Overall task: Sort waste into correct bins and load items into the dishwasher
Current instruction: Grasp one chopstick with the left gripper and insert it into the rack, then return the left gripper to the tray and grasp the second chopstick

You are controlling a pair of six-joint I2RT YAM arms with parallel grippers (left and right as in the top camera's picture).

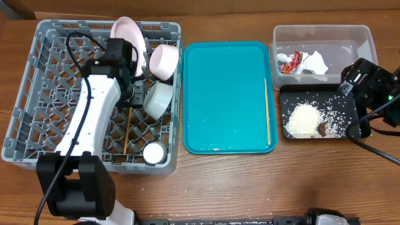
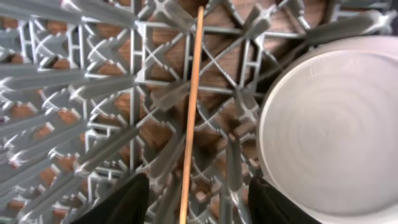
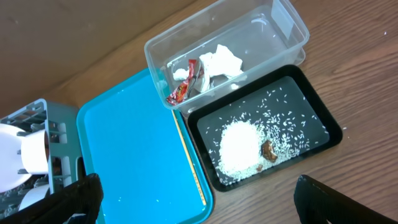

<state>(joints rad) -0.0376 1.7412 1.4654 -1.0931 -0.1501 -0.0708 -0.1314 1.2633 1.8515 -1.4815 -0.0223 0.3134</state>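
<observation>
The left end effector (image 2: 202,199) hangs low over the dish rack (image 1: 37,81) at the left of the overhead frame. Its dark fingers stand apart and released, and a thin wooden chopstick (image 2: 191,112) lies free between them on the lattice, touching neither finger as far as the wrist view shows. The step in hand looks like setting this chopstick down. To finish it well, the arm should lift straight up, keeping the fingers wide and clear of the stick and of the grey pegs. The stick is light and round and would likely roll or slip through a gap if nudged. A smooth, glossy white bowl (image 2: 329,130) sits just beside it at the right of the wrist frame. A pale pink plate (image 1: 125,31) stands on edge at the rack's top, and a small white cup (image 1: 154,152) sits near its lower edge. The second chopstick (image 1: 267,112) lies along the right rim of the slick teal tray (image 1: 225,94) in the centre, and is probably the next pick. At upper right, the clear tub (image 1: 322,27) holds the crumpled wrapper (image 1: 292,62) and napkin (image 1: 315,61). Below it, the matte black tray (image 1: 282,115) carries loose rice (image 1: 304,120) and a brown scrap (image 1: 323,129). The right end effector (image 3: 205,202) hovers there, spread wide and empty.
</observation>
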